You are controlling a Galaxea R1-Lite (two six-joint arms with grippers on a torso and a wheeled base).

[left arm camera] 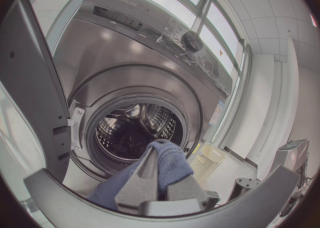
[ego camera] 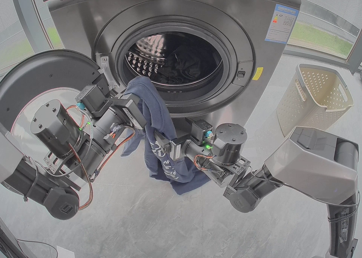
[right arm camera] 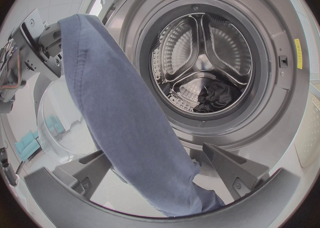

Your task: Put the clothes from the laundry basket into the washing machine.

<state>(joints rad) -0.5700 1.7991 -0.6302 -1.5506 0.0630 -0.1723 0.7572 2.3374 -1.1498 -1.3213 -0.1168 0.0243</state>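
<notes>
Left gripper (left arm camera: 163, 172) clenched on the blue shirt (ego camera: 158, 119), its top just before the washing machine (ego camera: 241, 36) opening. Right gripper (right arm camera: 155, 150) released, cloth draped between its fingers. Head view adds white print low on the hanging cloth. Right wrist view adds 1 black garment (right arm camera: 216, 95) in the drum.

My left arm (ego camera: 64, 138) stretches forward with its wrist raised. My left gripper (left arm camera: 165, 168) has its 2 fingers pinched tight on a fold of the blue garment (ego camera: 162, 119). My right arm (ego camera: 313, 164) comes in lower, forearm pointing toward my left. My right gripper (right arm camera: 161, 163) sits just below the left one, its 2 fingers spread wide with the cloth hanging between them.
</notes>
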